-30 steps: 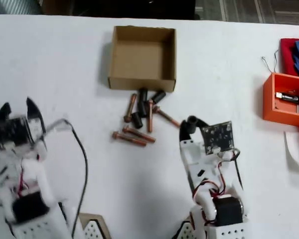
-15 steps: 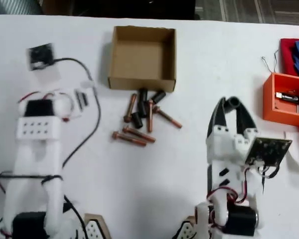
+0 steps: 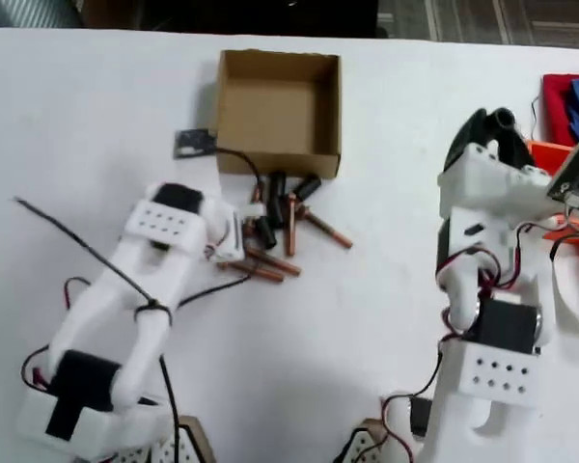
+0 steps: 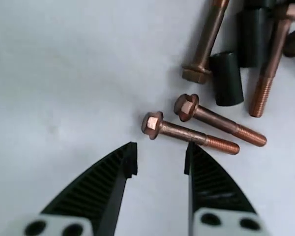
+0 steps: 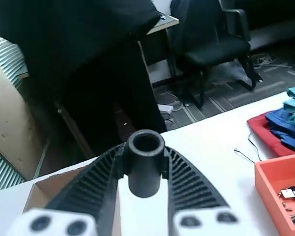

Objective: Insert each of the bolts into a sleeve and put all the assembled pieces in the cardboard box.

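**Item 1. Left gripper** (image 4: 161, 158): jaws parted with nothing between them, low over the nearest bolt (image 4: 187, 133). That bolt lies flat on the table (image 3: 96, 106), at the near edge of the pile in front of the cardboard box (image 3: 278, 159).

**Item 2. Right gripper** (image 5: 145, 153): clamped on the held sleeve (image 5: 145, 169), raised well to the right of the pile, beside an orange bin (image 3: 536, 193).

**Hazards, as we judge them**
- The second bolt (image 4: 219, 120) lies just beside the nearest one and almost parallel to it. A wide closing could pinch both, or nudge either into the loose sleeves (image 4: 226, 78).
- A round shank on a smooth top may roll out from under the jaws.
- A grip near the flanged head would leave the threaded end drooping, and it could then miss the sleeve's bore.
- The held sleeve is pinched across a curved wall, so a push from the bolt could twist it or make it slip.

**Materials and form**
- Bolts: copper-coloured metal, with a hexagonal flanged head, a plain shank and a threaded tip.
- Sleeves: short, matte black tubes with thick walls and an open round bore.
- Jaw faces: black and finely ribbed.
- Box: plain brown card, open-topped and square, with nothing in it.
- Table: white and smooth.
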{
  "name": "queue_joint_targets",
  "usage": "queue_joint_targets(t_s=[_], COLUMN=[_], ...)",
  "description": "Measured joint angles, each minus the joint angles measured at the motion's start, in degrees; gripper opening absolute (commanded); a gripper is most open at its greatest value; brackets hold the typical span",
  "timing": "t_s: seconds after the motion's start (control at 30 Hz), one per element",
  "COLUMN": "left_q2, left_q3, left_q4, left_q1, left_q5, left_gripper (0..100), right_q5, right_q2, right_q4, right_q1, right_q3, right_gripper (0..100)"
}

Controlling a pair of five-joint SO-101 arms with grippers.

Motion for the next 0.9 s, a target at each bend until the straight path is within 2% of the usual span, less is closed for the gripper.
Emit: queue_joint_targets(t_s=[0.13, 0.37, 0.53, 0.73, 0.9], left_q2=[0.6, 0.9, 0.9, 1.0, 1.0], left_q3=[0.0, 0.0, 0.4, 7.2, 8.5], left_q4=[0.0, -0.8, -1.1, -6.5, -9.0], left_q1=[1.5, 1.8, 2.6, 2.6, 2.6], left_q5=[2.3, 17.7, 20.3, 27.4, 29.3], left_gripper=[18, 18, 18, 18, 18], right_q5=[-0.3, -0.4, -0.4, -0.4, -0.4], right_q2=[1.2, 1.7, 1.8, 1.8, 1.8], right_q4=[0.1, 0.1, 0.1, 0.1, 0.1], right_q1=[-0.1, -0.1, -0.1, -0.1, -0.1], right_q3=[-0.3, -0.3, -0.3, -0.3, -0.3], right_gripper=[1.9, 1.9, 2.0, 2.0, 2.0])
